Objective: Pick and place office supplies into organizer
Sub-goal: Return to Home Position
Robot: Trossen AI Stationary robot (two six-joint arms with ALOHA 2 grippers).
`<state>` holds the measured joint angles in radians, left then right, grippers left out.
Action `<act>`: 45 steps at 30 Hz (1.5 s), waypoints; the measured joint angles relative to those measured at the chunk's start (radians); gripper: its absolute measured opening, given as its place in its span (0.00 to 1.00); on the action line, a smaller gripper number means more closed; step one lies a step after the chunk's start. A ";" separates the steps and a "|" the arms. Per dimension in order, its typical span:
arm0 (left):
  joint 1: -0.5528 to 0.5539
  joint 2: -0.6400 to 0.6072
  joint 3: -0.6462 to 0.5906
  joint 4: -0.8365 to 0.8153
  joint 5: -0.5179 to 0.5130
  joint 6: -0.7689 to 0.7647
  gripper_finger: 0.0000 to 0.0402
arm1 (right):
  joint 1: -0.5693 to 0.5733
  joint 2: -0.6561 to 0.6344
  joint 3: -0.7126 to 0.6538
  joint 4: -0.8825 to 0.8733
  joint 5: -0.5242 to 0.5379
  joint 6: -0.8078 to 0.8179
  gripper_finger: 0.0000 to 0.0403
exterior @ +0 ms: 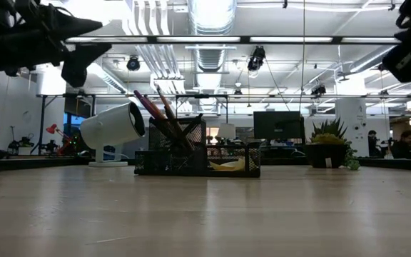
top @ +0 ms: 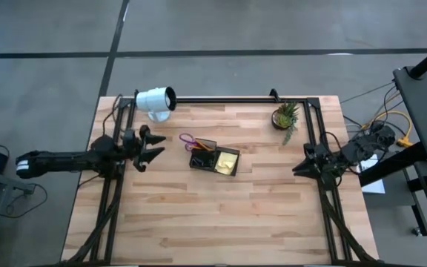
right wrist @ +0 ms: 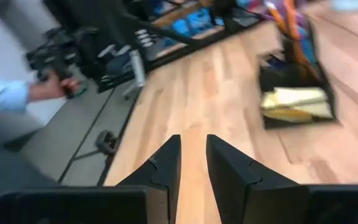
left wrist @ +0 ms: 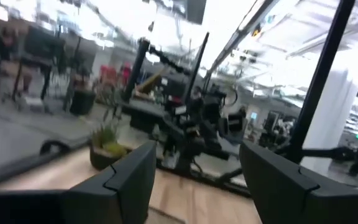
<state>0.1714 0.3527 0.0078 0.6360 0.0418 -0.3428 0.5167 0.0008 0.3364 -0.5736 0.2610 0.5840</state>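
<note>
The black mesh organizer [top: 204,159] stands mid-table. Orange and blue pens [exterior: 164,108] lean out of its taller section, and the purple scissor handles [top: 187,139] stick out at its left end. The yellow sticky-note pad [top: 227,162] lies in the low compartment [right wrist: 294,102]. My left gripper [top: 156,145] hovers open above the table, left of the organizer, holding nothing [left wrist: 197,155]. My right gripper [top: 296,169] is raised near the table's right edge, with its fingers nearly together and nothing between them [right wrist: 193,142].
A white cylindrical lamp [top: 156,100] lies at the far left, and a small potted plant [top: 285,115] stands at the far right. Black frame rails [top: 319,141] run along both sides. A person's hand [right wrist: 51,87] in a light blue sleeve is beyond the table's edge.
</note>
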 joint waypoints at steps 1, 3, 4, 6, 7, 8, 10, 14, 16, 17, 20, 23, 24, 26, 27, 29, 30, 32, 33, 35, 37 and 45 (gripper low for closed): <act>0.002 -0.014 0.000 -0.003 0.000 0.011 0.54 | 0.000 -0.001 0.001 0.009 -0.019 -0.024 0.17; 0.006 -0.043 0.000 -0.058 0.000 0.012 0.54 | 0.000 -0.001 0.005 0.011 -0.053 -0.043 0.17; 0.007 -0.060 0.000 -0.089 -0.001 0.008 0.54 | 0.000 -0.001 0.005 0.014 -0.055 -0.047 0.17; 0.007 -0.091 0.000 -0.151 -0.006 -0.021 0.54 | 0.000 -0.001 0.003 0.053 -0.040 -0.082 0.17; 0.007 -0.103 0.000 -0.180 -0.010 -0.035 0.54 | 0.000 -0.001 -0.001 0.082 -0.024 -0.112 0.17; 0.007 -0.114 0.000 -0.195 -0.012 -0.040 0.54 | 0.000 -0.001 -0.009 0.123 -0.005 -0.154 0.17; 0.008 -0.138 0.000 -0.225 -0.018 -0.035 0.54 | 0.000 -0.001 -0.018 0.189 0.030 -0.248 0.17; 0.013 -0.187 -0.001 -0.309 -0.051 -0.015 0.54 | -0.001 -0.001 -0.019 0.228 0.080 -0.374 0.17; 0.013 -0.207 -0.001 -0.356 -0.055 -0.033 0.54 | -0.003 -0.001 -0.024 0.226 0.084 -0.391 0.17; 0.013 -0.216 -0.001 -0.364 -0.055 -0.046 0.54 | -0.004 -0.001 -0.027 0.226 0.083 -0.392 0.17; 0.013 -0.230 -0.001 -0.365 -0.054 -0.043 0.54 | -0.003 -0.001 -0.029 0.216 0.083 -0.329 0.17; 0.013 -0.230 -0.001 -0.366 -0.054 -0.040 0.54 | -0.003 0.005 -0.030 0.205 0.082 -0.241 0.17; 0.013 -0.230 -0.001 -0.365 -0.054 -0.040 0.54 | -0.003 0.007 -0.030 0.205 0.082 -0.225 0.17; 0.013 -0.222 -0.001 -0.365 -0.054 -0.040 0.54 | -0.003 0.009 -0.030 0.206 0.082 -0.222 0.17; 0.013 -0.220 -0.001 -0.367 -0.054 -0.040 0.54 | -0.003 0.009 -0.030 0.206 0.082 -0.226 0.17; 0.013 -0.214 -0.001 -0.364 -0.054 -0.040 0.54 | -0.003 0.009 -0.030 0.206 0.082 -0.243 0.17; 0.013 -0.210 -0.001 -0.365 -0.054 -0.040 0.54 | -0.003 0.008 -0.030 0.206 0.082 -0.245 0.17; 0.013 -0.203 -0.001 -0.365 -0.054 -0.040 0.54 | -0.003 0.009 -0.030 0.206 0.082 -0.244 0.17; 0.013 -0.200 -0.001 -0.365 -0.054 -0.040 0.54 | -0.003 0.009 -0.030 0.206 0.082 -0.244 0.17; 0.013 -0.195 -0.001 -0.365 -0.054 -0.040 0.54 | -0.003 0.009 -0.030 0.206 0.081 -0.244 0.17; 0.013 -0.192 -0.001 -0.365 -0.054 -0.040 0.54 | -0.003 0.003 -0.030 0.205 0.081 -0.244 0.17; 0.013 -0.207 -0.002 -0.359 -0.053 -0.038 0.54 | -0.083 0.000 -0.030 0.211 0.076 -0.244 0.17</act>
<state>0.1841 0.1455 0.0059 0.2768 -0.0113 -0.3813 0.4334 0.0006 0.3065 -0.3623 0.3368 0.3401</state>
